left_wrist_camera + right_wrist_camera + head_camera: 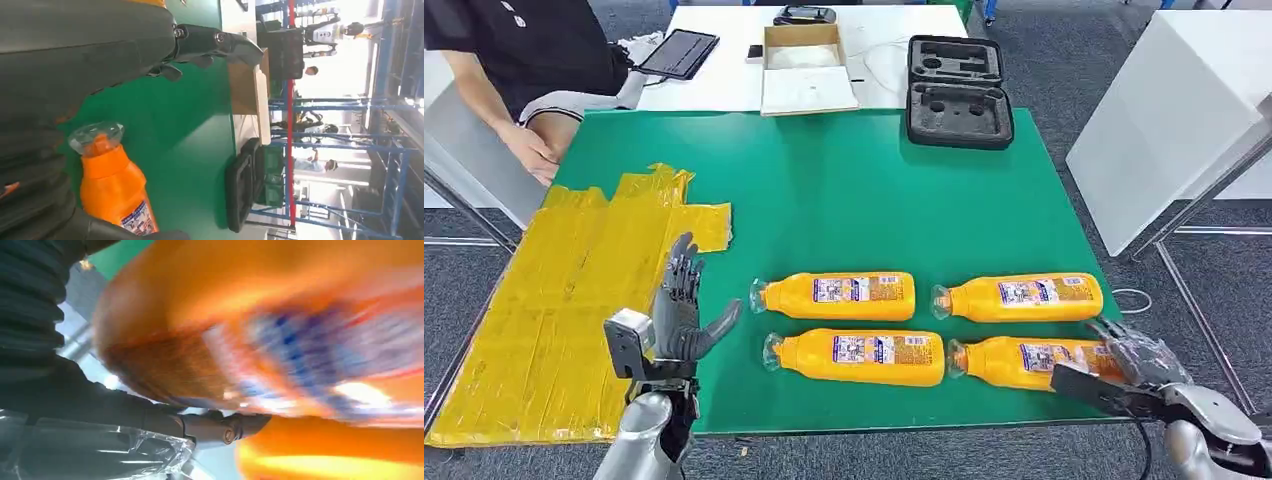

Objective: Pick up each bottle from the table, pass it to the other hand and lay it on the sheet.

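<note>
Green table [844, 200] holds four orange bottles [839, 296] with unreadable blue-white labels [844, 290].

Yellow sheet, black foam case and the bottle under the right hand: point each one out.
Yellow sheet [554, 300], head view, on its bare middle.
Black foam case [959, 92], head view, on the hinge between its two halves.
Bottle under the right hand [1014, 360], head view, on its orange body beside the label.

Arms: silver metal tubes. Left hand [682, 318], right hand [1136, 362]: dark grey fingers, grey ribbed wrist covers, visible screws.
</note>
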You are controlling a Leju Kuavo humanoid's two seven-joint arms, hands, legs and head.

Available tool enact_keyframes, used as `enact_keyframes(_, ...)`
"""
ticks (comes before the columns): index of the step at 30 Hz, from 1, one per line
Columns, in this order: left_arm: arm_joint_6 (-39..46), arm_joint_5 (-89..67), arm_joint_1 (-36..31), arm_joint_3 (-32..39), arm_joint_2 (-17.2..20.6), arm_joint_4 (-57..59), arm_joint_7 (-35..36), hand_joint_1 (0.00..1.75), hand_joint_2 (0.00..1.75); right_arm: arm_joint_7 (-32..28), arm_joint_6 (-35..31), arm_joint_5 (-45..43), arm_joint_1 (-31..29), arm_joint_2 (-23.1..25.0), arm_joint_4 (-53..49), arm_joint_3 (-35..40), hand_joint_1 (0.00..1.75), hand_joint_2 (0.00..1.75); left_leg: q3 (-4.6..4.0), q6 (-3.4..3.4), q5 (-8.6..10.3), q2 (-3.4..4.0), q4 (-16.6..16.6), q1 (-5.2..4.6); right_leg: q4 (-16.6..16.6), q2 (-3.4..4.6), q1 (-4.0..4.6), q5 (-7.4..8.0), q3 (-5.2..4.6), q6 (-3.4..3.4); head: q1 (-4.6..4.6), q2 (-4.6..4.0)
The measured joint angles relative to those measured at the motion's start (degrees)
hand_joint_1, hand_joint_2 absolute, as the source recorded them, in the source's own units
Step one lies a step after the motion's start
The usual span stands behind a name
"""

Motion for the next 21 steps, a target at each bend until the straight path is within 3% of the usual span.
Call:
enact_keyframes(6,0.5,0.8,0.1,0.0,0.3,0.4,0.0,0.0,1.75,4.7,-1.0,-1.7,2.5,-3.7,-8.9,8.8,0.0,1.75,-0.01,0.0,0.0,-0.03,0.0,0.0,0.0,-0.02,0.0,-0.01,-0.01,0.0,-0.02,0.0)
enact_keyframes(21,0.3,1.3,0.0,0.2,0.8,1.0,0.2,0.0,1.75,6.1,1.3,-2.8,6.7,-7.9,-23.2,16.7,0.0,1.75,-0.01,-0.02,-0.02,-0.04,0.0,0.0,0.0,-0.02,-0.01,-0.02,0.0,-0.01,0.0,0.0)
